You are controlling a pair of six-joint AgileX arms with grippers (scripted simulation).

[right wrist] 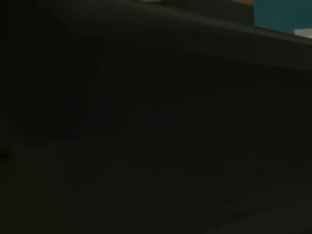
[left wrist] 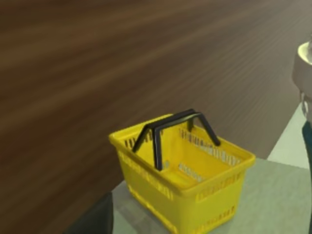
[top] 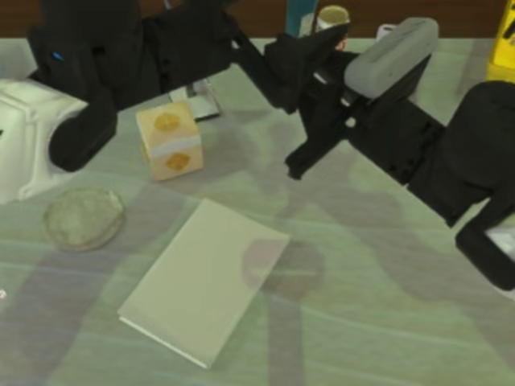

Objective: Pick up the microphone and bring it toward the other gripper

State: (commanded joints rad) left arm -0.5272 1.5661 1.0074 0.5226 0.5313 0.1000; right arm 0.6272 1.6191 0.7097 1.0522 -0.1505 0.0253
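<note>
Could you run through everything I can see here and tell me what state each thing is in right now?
Microphone: upright at the table's far edge, white head up, mostly hidden behind the arms.
Left tool: raised over the far table, right beside the microphone.
Right tool: raised mid-table.
Yellow basket: upright, empty, handles up.
Book: lying flat, closed.
Yellow cube: resting on the table.
Round dish: flat, empty.
Right wrist view: dark.

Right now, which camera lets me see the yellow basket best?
The left wrist view: it shows the whole yellow basket, with its black handles up, standing on the table. The top view catches only a yellow sliver at its right edge. The right wrist view is dark.
</note>
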